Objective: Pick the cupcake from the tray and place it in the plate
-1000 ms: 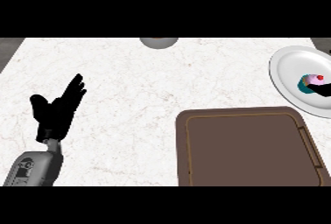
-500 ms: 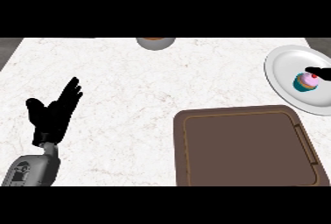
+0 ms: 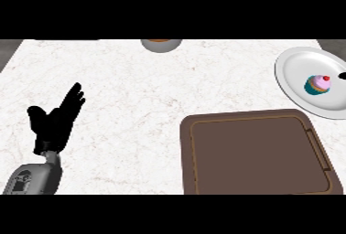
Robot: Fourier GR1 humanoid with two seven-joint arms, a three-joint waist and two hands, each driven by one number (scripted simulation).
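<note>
A cupcake with pink frosting, a teal wrapper and a red cherry stands on the white plate at the right edge. The brown tray lies at the lower right with nothing on it. A small black tip of my right hand shows at the right edge just beside the cupcake, apart from it; the rest is out of view. My left hand rests open at the left, fingers straight and pointing up, far from the tray and plate.
A grey bowl with something brown inside sits at the counter's far edge, top middle. White marble counter stretches between my left hand and the tray.
My right hand has drawn back to the right, off the cupcake, which now stands alone on the plate. The view has shifted slightly; my left hand stays as it was.
</note>
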